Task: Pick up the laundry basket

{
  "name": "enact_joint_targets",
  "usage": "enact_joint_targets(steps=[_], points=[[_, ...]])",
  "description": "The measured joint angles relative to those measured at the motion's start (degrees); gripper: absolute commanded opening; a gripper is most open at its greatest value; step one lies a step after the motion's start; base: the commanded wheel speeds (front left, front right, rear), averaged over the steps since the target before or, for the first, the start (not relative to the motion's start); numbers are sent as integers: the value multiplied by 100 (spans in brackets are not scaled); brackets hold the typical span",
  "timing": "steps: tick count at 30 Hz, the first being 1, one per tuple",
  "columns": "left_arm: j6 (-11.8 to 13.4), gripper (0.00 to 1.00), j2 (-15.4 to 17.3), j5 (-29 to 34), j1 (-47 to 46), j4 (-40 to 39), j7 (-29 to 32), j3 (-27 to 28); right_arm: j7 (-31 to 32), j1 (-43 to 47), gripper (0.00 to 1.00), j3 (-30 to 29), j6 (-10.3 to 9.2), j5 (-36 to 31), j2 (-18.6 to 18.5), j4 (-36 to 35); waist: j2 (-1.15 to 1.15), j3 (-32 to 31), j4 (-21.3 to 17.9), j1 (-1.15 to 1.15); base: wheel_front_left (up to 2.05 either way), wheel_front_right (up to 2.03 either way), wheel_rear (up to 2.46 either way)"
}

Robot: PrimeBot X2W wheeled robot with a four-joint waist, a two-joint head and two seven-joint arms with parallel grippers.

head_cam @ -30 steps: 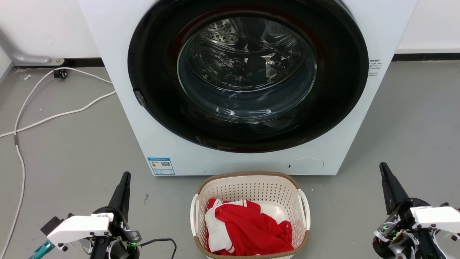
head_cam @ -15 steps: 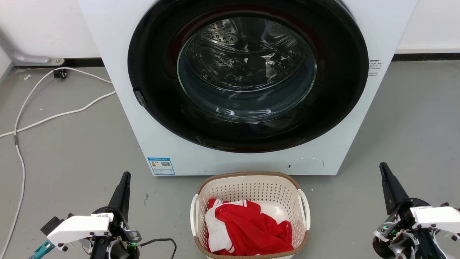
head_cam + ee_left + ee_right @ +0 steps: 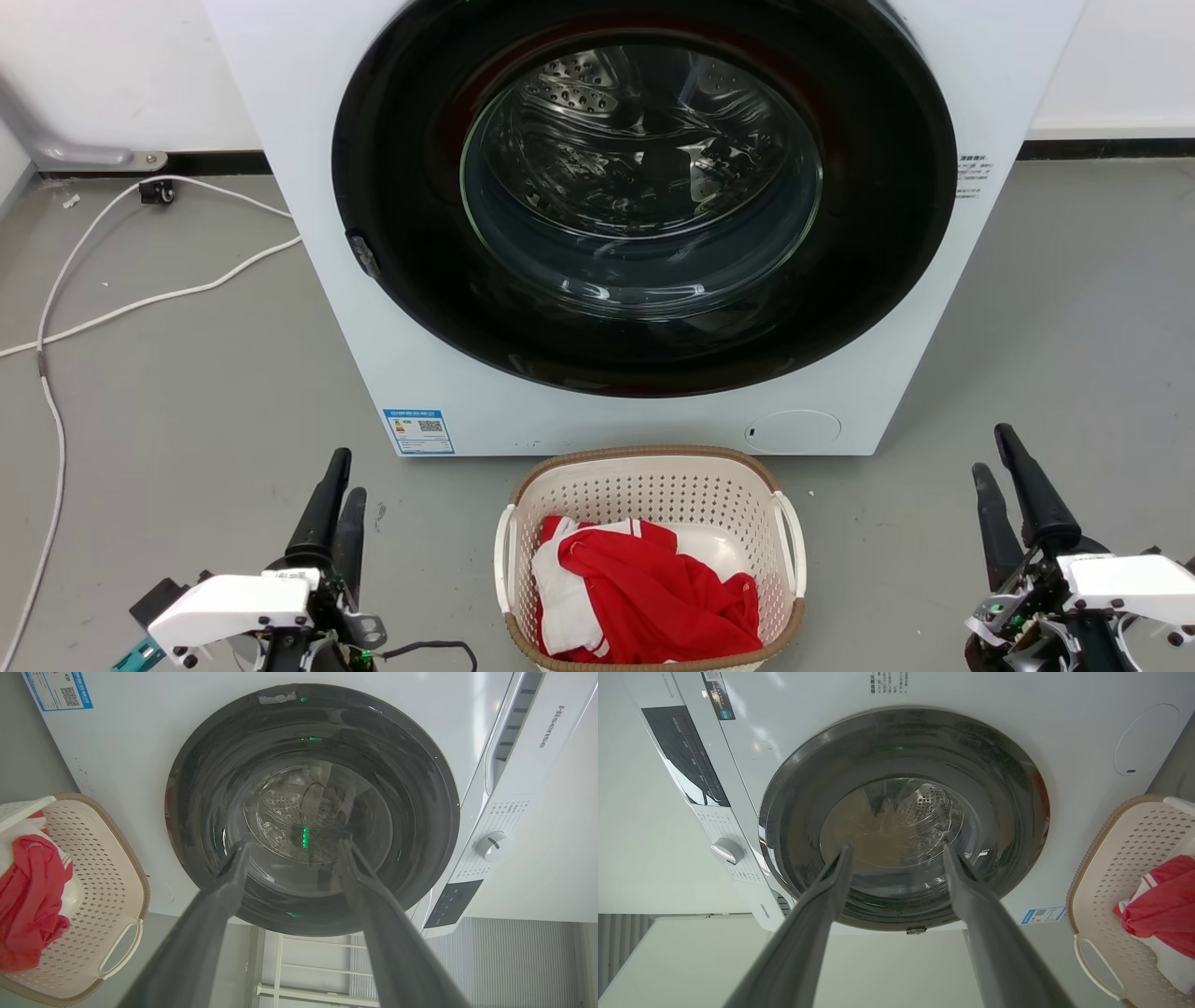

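Our left end effector (image 3: 346,476) points nearly level at the washer with its 2 fingers spread and nothing between them, well above the floor (image 3: 187,401), to the left of the laundry basket (image 3: 653,490). Our right end effector (image 3: 991,451) is likewise spread and empty, farther off on the basket's other side. The basket stands on the floor just before the lower front edge of the washer (image 3: 308,187), with a red and white garment (image 3: 653,583) heaped inside.

To reach well, we judge each arm should swing inward and down, the left to the left handle (image 3: 504,560) and the right to the right handle (image 3: 796,541). Each should slip 1 finger through the loop and close, then both lift together so the basket stays level. The loops look roomy enough, though this steep view leaves us unsure.

Against 0.5 s ago, both finger pairs have parted, where each showed as 1 dark spike.
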Motion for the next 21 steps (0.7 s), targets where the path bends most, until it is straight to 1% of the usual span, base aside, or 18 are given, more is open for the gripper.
enact_joint_targets(steps=[5,8,16,21], points=[[0,100,0,279,-32,-56,-138,-59,-158,20,100,78,0,-197,-11,-51,0,-3,9,0,0,0,0],[0,100,1,610,-37,-146,-216,-81,-247,21,100,109,0,-523,-53,-80,0,-3,15,0,0,0,0],[2,100,1,1786,-60,-383,-411,-220,-445,58,100,74,0,-1905,-59,-327,0,-5,31,0,0,0,0],[82,100,1,2440,-67,-489,-528,-376,-556,98,100,65,0,-2652,-33,-444,0,-8,38,0,0,0,0]])
